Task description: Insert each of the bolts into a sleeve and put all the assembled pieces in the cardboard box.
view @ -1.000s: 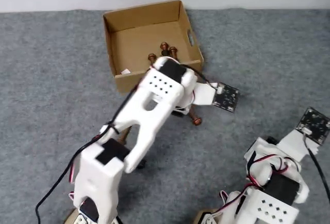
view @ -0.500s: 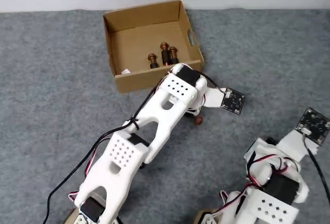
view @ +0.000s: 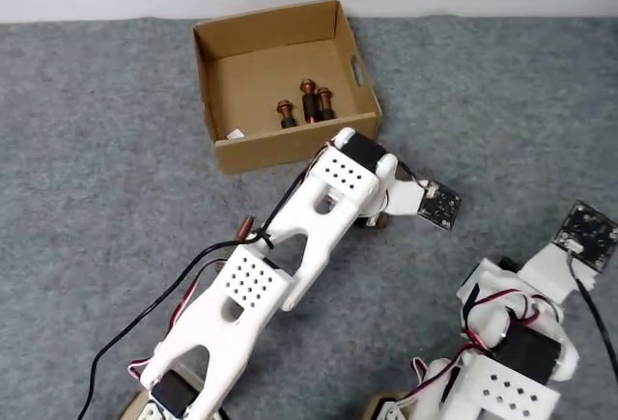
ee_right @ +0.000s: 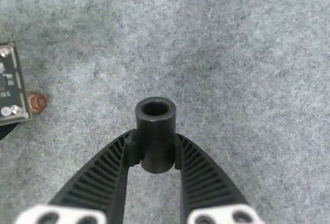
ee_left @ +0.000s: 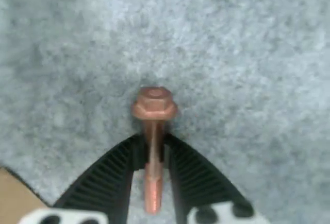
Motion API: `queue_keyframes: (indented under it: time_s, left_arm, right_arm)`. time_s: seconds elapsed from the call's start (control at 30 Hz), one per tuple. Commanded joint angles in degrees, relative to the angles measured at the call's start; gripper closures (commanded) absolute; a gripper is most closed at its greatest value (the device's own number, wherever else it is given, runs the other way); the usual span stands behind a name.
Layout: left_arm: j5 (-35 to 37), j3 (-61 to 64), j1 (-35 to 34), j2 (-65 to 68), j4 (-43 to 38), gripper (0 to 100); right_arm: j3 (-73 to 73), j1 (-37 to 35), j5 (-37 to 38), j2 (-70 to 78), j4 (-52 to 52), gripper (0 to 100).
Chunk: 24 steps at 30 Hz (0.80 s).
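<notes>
Grey carpeted bench (view: pixel 97 198): a copper hex-headed bolt (ee_left: pixel 153 109) is pinched by its shank in the left pincer (ee_left: pixel 153 144), head beyond the tips; a black cylindrical sleeve (ee_right: pixel 155 126) is clasped in the right pincer (ee_right: pixel 154 149). Thinly gripped, the bolt could be skewed at insertion.

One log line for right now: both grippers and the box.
left gripper: shut on bolt | right gripper: shut on sleeve | cardboard box: three assembled pieces inside
</notes>
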Motion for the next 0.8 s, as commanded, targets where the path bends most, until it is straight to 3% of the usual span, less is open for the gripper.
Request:
queue_keyframes:
  time_s: [0.0,0.23,0.37,0.53,0.77]
  left_arm:
    - [0.79,-6.99,1.23,-0.97,2.46,100]
    - [20.31,-17.63,0.35,-2.02,2.55,100]
    - [26.11,-17.1,-0.62,-8.44,2.64,100]
    - [30.15,-6.99,-0.88,-22.86,2.64,100]
    - [35.78,19.3,-1.14,-48.7,2.55,100]
  right_arm:
    - [-0.44,0.57,0.53,-0.57,-1.45,99.0]
    - [-0.44,0.57,0.53,-0.57,-1.45,99.0]
    - [-0.44,0.57,0.53,-0.57,-1.45,99.0]
    - [-0.53,0.31,0.53,-0.57,-1.45,99.1]
    - [-0.88,-1.89,0.53,-4.09,-1.19,99.1]
